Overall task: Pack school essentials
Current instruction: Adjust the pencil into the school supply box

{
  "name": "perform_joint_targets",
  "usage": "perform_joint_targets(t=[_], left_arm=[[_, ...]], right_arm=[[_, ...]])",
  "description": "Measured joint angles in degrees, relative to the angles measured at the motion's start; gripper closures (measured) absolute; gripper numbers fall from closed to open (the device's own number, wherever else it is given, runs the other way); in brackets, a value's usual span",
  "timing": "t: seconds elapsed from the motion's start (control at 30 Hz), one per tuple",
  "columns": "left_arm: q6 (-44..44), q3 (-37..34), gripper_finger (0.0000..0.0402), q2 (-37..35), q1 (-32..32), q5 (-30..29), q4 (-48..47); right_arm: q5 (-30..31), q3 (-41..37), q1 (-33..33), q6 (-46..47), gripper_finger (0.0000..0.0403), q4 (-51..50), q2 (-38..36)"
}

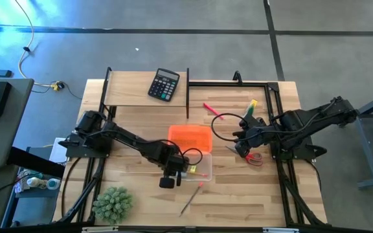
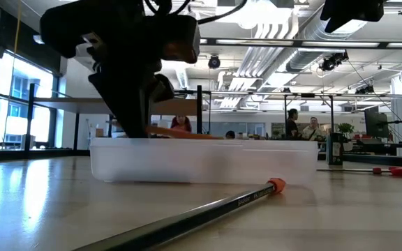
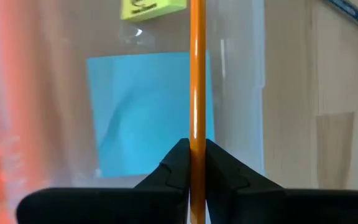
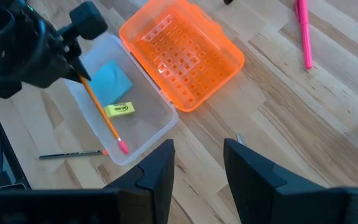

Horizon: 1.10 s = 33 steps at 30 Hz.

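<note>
- Left tool (image 3: 196,163) pressed together on an orange pencil (image 3: 197,74); the pencil runs out ahead of the fingertips, over the clear plastic tray (image 4: 143,138).
- From the right wrist view the pencil slants down into the tray, its pink eraser tip (image 4: 122,147) near the tray's end wall.
- Directly ahead of the left tool, on the tray floor: pale blue note pad (image 3: 148,112), and past it a yellow-green eraser (image 3: 152,7). Pad and eraser apart, not touching.
- Tray rim just beside the left tool on one side; bare desk (image 1: 238,188) beyond that rim.
- Dark pencil (image 1: 191,198) lies loose on the desk outside the tray, near the left tool, close to the tray's long wall but apart from it.
- Orange basket (image 1: 190,138) sits against the tray's other long side, touching or nearly so; cannot tell which.
- Right tool (image 4: 197,165) spread partway, holding nothing, hovering over open desk beside the basket.
- Red-handled scissors (image 1: 254,157) on the desk just by the right tool.
- Pink pen (image 1: 213,111) farther out from the right tool, free wood around it.
- Yellow-and-green crayon box (image 1: 251,107) near the desk frame rail, beyond the right tool.
- Black calculator (image 1: 164,85) on the raised shelf, spiky green plant (image 1: 113,203) at the desk's corner behind the left tool; both well apart from the tray.
</note>
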Motion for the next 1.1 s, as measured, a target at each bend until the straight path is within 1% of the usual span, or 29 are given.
perform_joint_targets(t=[0.3,0.5,0.73,0.97,1.1], left_arm=[[-2.7,0.0,0.0386,-0.9,3.1,-0.3,-1.0],[-2.5,0.0,0.0383,-0.9,4.1,1.5,-1.0],[-3.4,0.0,0.0382,-0.9,4.4,0.6,-1.0],[-4.4,0.0,0.0382,-0.9,6.7,-0.1,-1.0],[-4.4,0.0,0.0381,-0.8,8.2,2.0,-1.5]], right_arm=[[0.0,0.0,0.0,0.0,0.0274,0.0,0.0],[0.0,0.0,0.0,0.0,0.0274,0.0,0.0],[0.0,0.0,0.0,-0.1,0.0274,0.0,0.0],[0.0,0.0,0.0,0.0,0.0274,0.0,0.0],[0.0,0.0,0.0,0.0,0.0274,0.0,0.0]])
